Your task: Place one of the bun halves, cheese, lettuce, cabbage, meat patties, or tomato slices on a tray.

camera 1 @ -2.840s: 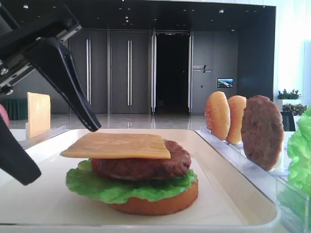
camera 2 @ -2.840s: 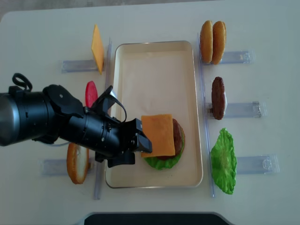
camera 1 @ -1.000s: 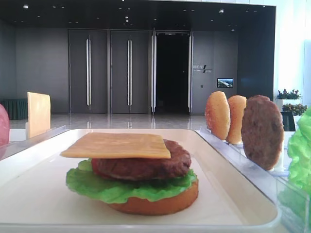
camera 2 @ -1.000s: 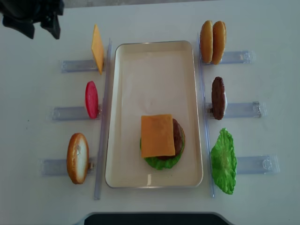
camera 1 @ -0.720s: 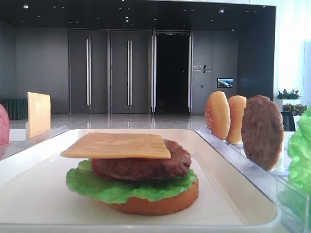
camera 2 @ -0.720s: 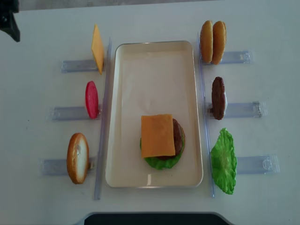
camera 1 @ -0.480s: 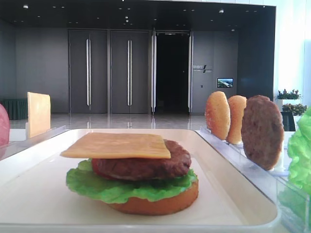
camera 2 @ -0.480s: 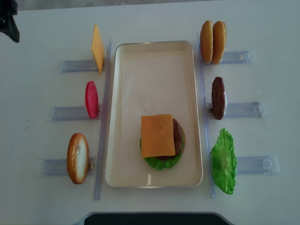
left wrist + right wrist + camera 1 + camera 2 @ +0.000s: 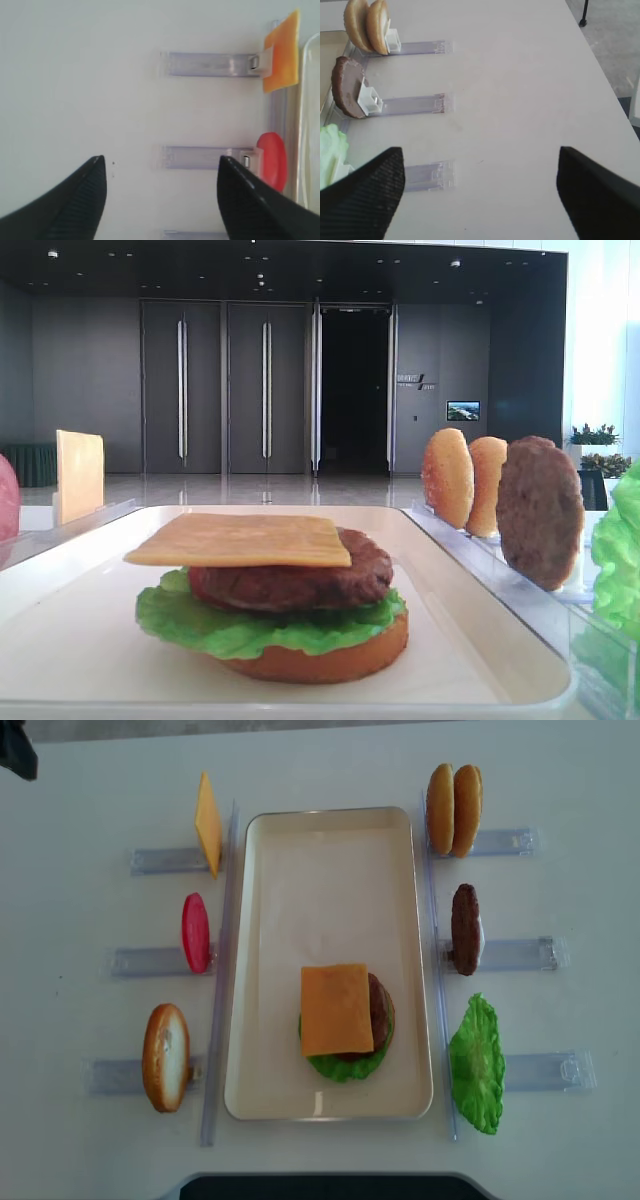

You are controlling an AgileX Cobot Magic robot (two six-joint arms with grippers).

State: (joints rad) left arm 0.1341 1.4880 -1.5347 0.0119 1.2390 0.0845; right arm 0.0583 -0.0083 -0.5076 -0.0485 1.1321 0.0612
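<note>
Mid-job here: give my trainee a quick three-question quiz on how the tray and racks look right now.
1. True or false: the flat square orange cheese slice tops the stack on the cream-white rectangular tray.
2. Multiple choice: which layer lies directly on the round bottom bun half in the stack? A) red tomato slice B) green ruffled lettuce C) cheese
3. Fill in: in the overhead view, the thick dark-brown meat patty standing in a clear rack is on the ____ side of the tray.

Key: 1 true; 2 B; 3 right.
</note>
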